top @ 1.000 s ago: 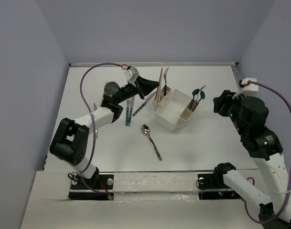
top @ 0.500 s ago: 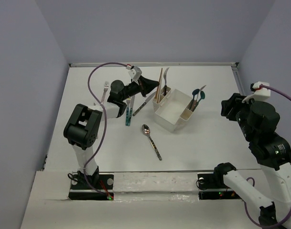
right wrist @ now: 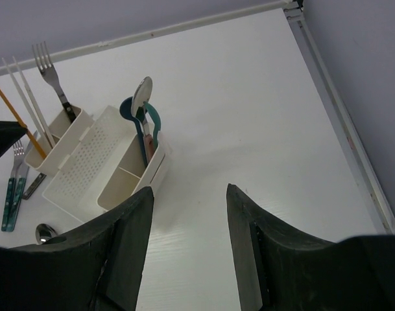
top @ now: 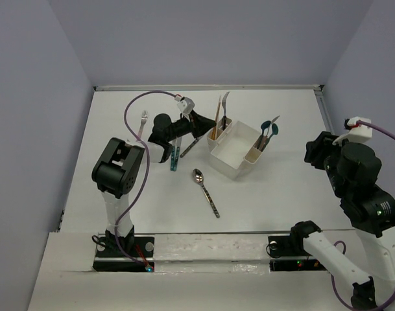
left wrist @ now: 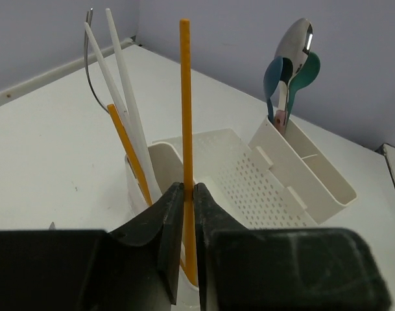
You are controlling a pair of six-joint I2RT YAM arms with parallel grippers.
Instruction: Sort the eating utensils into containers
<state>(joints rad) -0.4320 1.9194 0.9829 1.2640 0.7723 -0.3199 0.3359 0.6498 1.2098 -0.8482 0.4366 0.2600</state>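
**At the caddy's end slot: an orange chopstick comes in upright**

Across the counter (top: 281, 188), both arms have shifted in the last second. The left arm has folded its elbow up and in, which uncovers a fork (top: 143, 122) lying well behind its gripper. The right arm has drawn back, further from the caddy (top: 235, 154). The right gripper (right wrist: 189, 194) hangs spread and empty, with the caddy well ahead of it.

The left gripper (left wrist: 189, 194) now sits just short of the caddy's nearer end slot, its fingers pressed together on the orange chopstick (left wrist: 185, 97). I judge this to be the delivery step, with release into that slot to follow.

The chopstick's long axis stands almost vertical. Its free tip points up, well above the fingers, and its lower end runs down between them against the slot wall. I cannot tell whether it is already inside. Just beyond the gripper, white chopsticks (left wrist: 122, 97) and another orange one lean in the same slot.
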